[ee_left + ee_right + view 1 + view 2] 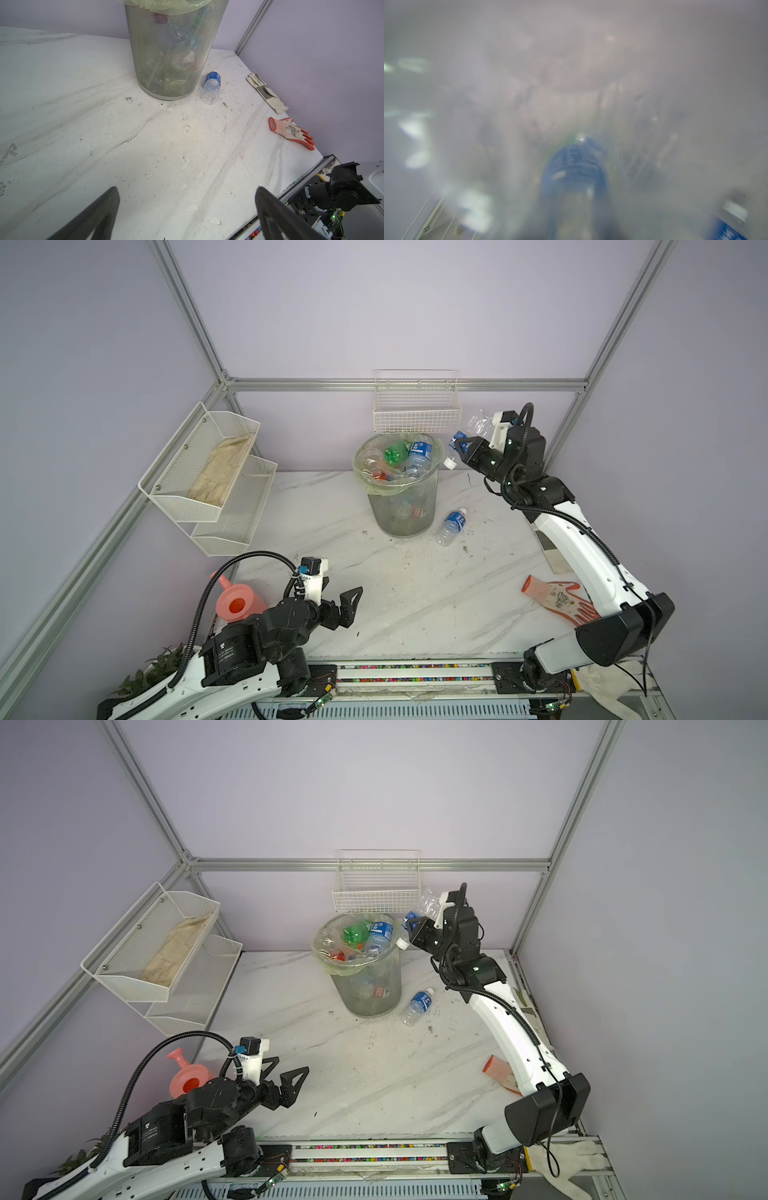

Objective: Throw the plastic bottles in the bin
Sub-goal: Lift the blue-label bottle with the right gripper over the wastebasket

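The bin (pixel 401 514) (pixel 365 990) (pixel 166 52), grey mesh with a pale green bag, stands at the back middle and holds several plastic bottles, among them a green one (pixel 392 454) and a blue-labelled one (pixel 419 454). My right gripper (pixel 461 445) (pixel 413 925) hangs just right of the rim, shut on a clear blue-labelled bottle (pixel 478 423) (pixel 428 903) whose white cap points down toward the rim. That bottle (pixel 575 166) blurs the whole right wrist view. Another blue-labelled bottle (pixel 452 525) (pixel 417 1006) (pixel 212 87) lies on the table right of the bin's base. My left gripper (pixel 345 605) (pixel 286 1081) (pixel 187 189) is open and empty at the front left.
A white wire wall basket (pixel 417 406) hangs behind the bin. A white two-tier mesh rack (pixel 208 472) is on the left wall. A pink watering can (pixel 237 603) sits beside the left arm. An orange-and-white glove (pixel 557 599) (pixel 291 131) and a white glove (pixel 267 93) lie at the right edge.
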`<state>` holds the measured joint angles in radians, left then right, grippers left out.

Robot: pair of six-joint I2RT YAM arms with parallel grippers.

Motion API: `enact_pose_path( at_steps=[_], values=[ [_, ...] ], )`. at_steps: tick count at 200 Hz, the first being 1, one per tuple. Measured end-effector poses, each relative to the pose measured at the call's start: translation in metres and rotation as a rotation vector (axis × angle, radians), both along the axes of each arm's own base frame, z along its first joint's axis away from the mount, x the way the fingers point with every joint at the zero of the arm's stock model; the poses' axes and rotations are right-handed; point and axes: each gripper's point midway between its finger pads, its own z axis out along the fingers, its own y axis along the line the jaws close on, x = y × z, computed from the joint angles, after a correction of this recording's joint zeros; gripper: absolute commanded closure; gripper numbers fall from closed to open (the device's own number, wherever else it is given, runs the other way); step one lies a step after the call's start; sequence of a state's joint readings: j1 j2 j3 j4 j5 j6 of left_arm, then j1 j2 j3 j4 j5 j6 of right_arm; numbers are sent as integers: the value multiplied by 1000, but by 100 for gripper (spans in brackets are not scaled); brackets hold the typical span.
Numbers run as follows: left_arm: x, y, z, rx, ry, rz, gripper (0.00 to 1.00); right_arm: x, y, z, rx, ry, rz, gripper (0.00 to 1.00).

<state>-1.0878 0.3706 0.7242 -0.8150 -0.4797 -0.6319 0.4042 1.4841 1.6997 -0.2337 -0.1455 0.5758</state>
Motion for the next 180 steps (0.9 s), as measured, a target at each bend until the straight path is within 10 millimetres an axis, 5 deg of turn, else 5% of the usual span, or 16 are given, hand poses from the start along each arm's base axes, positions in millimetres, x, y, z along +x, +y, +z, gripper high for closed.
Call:
enact_pose_path(
  at_steps=[13,28,73,119,157,162,180],
  values=[
    [0,1,-1,2,1,0,0,-8,9,27,-23,-77,15,100],
    [-1,2,-2,7,4,0,0,-8,16,35,-50,-104,13,100],
    [-2,5,-4,12,8,4,0,10,37,-3,-157,-34,18,100],
    [-2,6,-5,19,9,7,0,25,90,-33,-266,5,72,100],
    [-2,6,-5,21,10,8,0,38,127,-88,-414,103,94,31],
    [-2,6,-5,21,10,8,0,38,130,-96,-442,115,92,15],
    [-2,6,-5,21,10,8,0,32,139,-122,-526,163,95,3]
  ],
)
